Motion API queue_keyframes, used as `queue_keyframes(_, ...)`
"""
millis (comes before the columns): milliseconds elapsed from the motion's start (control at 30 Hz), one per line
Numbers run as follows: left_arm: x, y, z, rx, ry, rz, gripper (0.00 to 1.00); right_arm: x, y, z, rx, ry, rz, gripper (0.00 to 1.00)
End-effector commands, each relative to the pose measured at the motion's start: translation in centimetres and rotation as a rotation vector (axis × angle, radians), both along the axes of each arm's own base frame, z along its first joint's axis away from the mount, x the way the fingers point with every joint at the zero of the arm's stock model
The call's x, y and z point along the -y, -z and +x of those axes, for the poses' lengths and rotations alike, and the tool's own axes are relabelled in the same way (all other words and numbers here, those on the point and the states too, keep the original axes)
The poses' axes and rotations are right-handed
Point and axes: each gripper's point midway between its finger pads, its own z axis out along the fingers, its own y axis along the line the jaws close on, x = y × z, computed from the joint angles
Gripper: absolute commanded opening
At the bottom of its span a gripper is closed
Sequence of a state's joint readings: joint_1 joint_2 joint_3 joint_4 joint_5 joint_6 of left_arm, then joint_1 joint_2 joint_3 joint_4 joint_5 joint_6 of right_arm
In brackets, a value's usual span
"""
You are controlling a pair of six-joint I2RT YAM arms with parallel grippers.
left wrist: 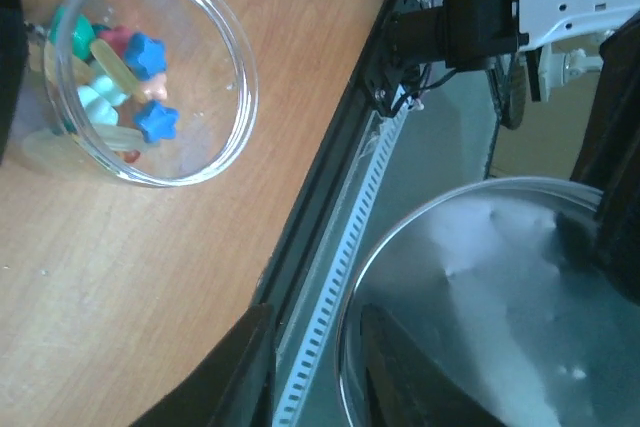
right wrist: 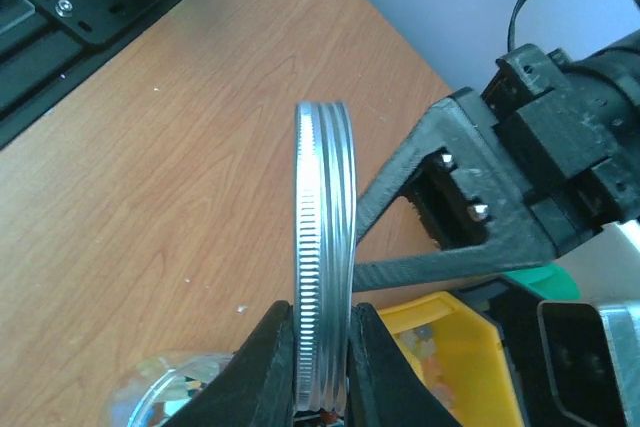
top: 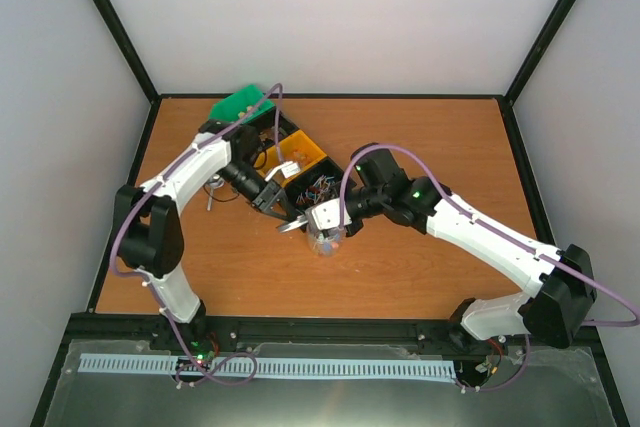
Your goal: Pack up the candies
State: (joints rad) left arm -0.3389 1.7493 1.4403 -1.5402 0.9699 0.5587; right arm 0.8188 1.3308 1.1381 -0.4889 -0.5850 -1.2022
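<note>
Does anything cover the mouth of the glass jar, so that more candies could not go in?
Nothing visible does. The mouth of the jar is open, with candies inside. The metal lid is off it, held on edge in the right gripper.

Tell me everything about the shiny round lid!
The silver metal lid is round and shiny, with a threaded, finely ribbed rim. It stands on edge above the wooden table, not lying flat. The right end effector pinches its rim between both fingers. The left end effector straddles the rim too; whether it touches is unclear.
</note>
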Motion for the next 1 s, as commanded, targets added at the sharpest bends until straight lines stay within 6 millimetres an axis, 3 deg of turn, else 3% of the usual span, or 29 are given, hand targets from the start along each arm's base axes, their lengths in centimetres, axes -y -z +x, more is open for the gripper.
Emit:
queue_keyframes(0, -0.5, -0.3, 1.9, 0.16, -0.046, 0.042, 0.38, 0.2, -1.0, 0.0, -0.112, 0.047, 0.018, 0.04)
queue_keyframes(133, -3.2, -0.8, 5.4, 0.367, -0.186, 0.125, 0.65, 0.6, -1.1, 0.1, -0.253, 0.117, 0.015, 0.03)
queue_keyframes(233, -6.8, -3.6, 9.6, 0.612, -0.394, 0.159, 0.98, 1.0, -1.1, 0.6, -0.419, 0.212, 0.021, 0.03)
queue_keyframes(333, -9.0, -6.9, 11.3, 0.902, -0.472, 0.175, 1.0, 2.0, -0.9, 1.3, -0.632, 0.306, 0.027, 0.03)
queue_keyframes(433, -9.4, -8.3, 10.4, 1.046, -0.444, 0.175, 1.0, 2.7, -0.3, 1.8, -0.834, 0.355, 0.015, 0.03)
queue_keyframes(533, -9.3, -8.3, 9.1, 1.048, -0.42, 0.159, 1.0, 2.8, -0.3, 2.9, -1.034, 0.396, 0.032, 0.03)
queue_keyframes(667, -7.6, -7.7, 5.8, 1.036, -0.274, 0.117, 1.0, 3.3, 0.3, 4.4, -1.218, 0.444, 0.044, 0.03)
queue_keyframes(800, -5.7, -8.2, 3.1, 1.23, -0.169, 0.067, 1.0, 3.8, 0.4, 6.0, -1.365, 0.478, 0.068, 0.03)
queue_keyframes(967, -2.6, -7.2, 2.1, 1.399, -0.026, 0.076, 1.0, 3.7, 1.5, 6.3, -1.536, 0.506, 0.041, 0.03)
